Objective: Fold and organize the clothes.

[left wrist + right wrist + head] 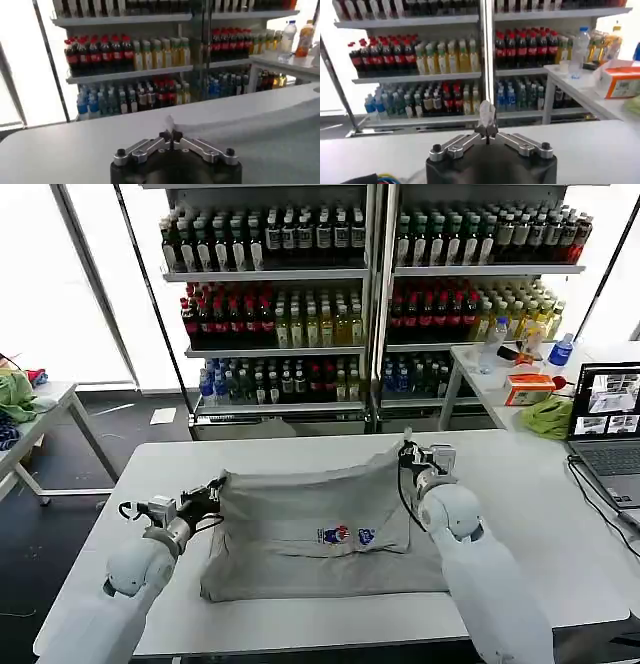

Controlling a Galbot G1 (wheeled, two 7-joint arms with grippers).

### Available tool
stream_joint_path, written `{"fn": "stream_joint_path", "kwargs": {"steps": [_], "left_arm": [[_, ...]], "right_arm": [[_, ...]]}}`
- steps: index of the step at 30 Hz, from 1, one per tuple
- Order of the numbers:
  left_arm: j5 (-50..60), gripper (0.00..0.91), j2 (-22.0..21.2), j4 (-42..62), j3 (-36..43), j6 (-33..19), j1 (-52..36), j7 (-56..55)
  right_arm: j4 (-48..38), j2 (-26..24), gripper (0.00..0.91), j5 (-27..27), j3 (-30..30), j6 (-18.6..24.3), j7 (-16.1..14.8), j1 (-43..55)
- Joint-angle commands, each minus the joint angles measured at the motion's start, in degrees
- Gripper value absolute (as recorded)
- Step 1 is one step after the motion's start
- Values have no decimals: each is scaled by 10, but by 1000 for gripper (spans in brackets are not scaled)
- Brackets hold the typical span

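Note:
A grey T-shirt point(300, 529) with a small multicoloured chest print lies partly folded on the white table point(560, 514). My left gripper point(212, 492) is shut on the shirt's far left corner. My right gripper point(408, 454) is shut on its far right corner, lifted well off the table. In the left wrist view the left gripper point(170, 135) pinches a thin tip of grey cloth point(169, 123). In the right wrist view the right gripper point(487, 131) holds a pale tuft of cloth point(486, 114) that sticks up.
A laptop point(606, 419) sits at the table's right edge. Behind it a side table holds a green cloth point(548, 416), an orange box point(528, 389) and bottles. Drink shelves point(290, 294) fill the back. Another table with cloths point(15, 399) stands at far left.

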Motion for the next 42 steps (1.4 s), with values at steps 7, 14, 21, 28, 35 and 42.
{"fn": "stream_joint_path", "kwargs": {"steps": [7, 14, 21, 28, 35, 42], "left_arm": [[27, 0, -4, -152, -62, -2, 159, 4], [36, 0, -11, -174, -71, -2, 198, 7], [61, 0, -19, -167, -66, -3, 225, 20], [69, 0, -25, -127, -58, -13, 206, 26], [71, 907, -26, -116, -57, -17, 194, 22], [73, 907, -27, -158, -64, -14, 200, 5]], "right_arm": [[196, -12, 0, -14, 66, 2, 13, -223], [210, -2, 0, -38, 85, 2, 20, -300], [187, 6, 0, -58, 96, 3, 33, -335], [133, 18, 0, -85, 88, 19, 39, -341], [106, 29, 71, -100, 78, 34, 35, -340], [150, 26, 907, -99, 88, 32, 30, -345]]}}
